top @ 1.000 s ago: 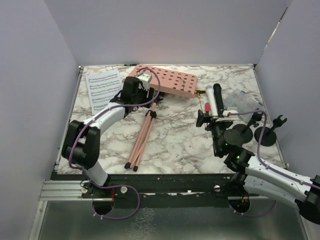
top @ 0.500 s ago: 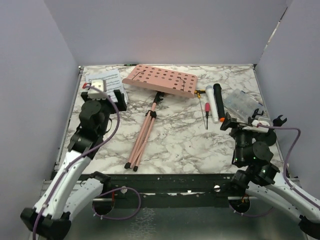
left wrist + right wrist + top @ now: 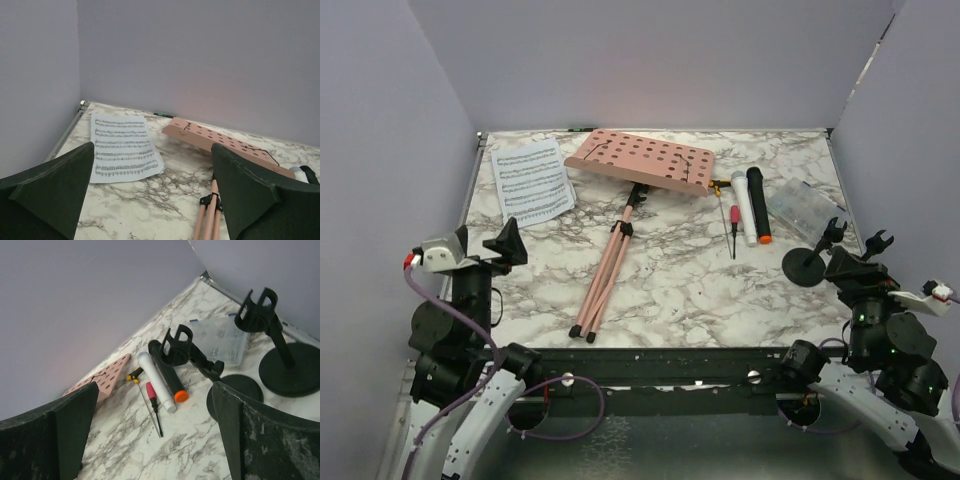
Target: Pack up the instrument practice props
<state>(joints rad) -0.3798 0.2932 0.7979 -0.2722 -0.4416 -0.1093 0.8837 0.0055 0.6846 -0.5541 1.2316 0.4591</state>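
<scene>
The pink music rest lies flat, its perforated board (image 3: 642, 160) at the back and its folded tripod legs (image 3: 603, 275) pointing at the near edge. White sheet-music pages (image 3: 530, 182) lie at the back left. A white microphone (image 3: 744, 206) and a black microphone (image 3: 758, 206) lie side by side right of the board. One round-based holder (image 3: 806, 264) stands at the right; the second holder (image 3: 877, 240) stands behind my right arm. My left gripper (image 3: 483, 245) hangs open over the near left edge. My right gripper (image 3: 860, 268) is open just short of the holders.
A red-handled screwdriver (image 3: 733, 222) lies left of the microphones, with a yellow-and-black tool (image 3: 134, 374) beside it. A clear plastic compartment box (image 3: 802, 205) sits at the right wall. Purple walls close in three sides of the marble table (image 3: 690, 280).
Both arms have pulled back from the middle of the table to the near corners. The left gripper left the music rest and opened wide. The right gripper left the microphones' side.
</scene>
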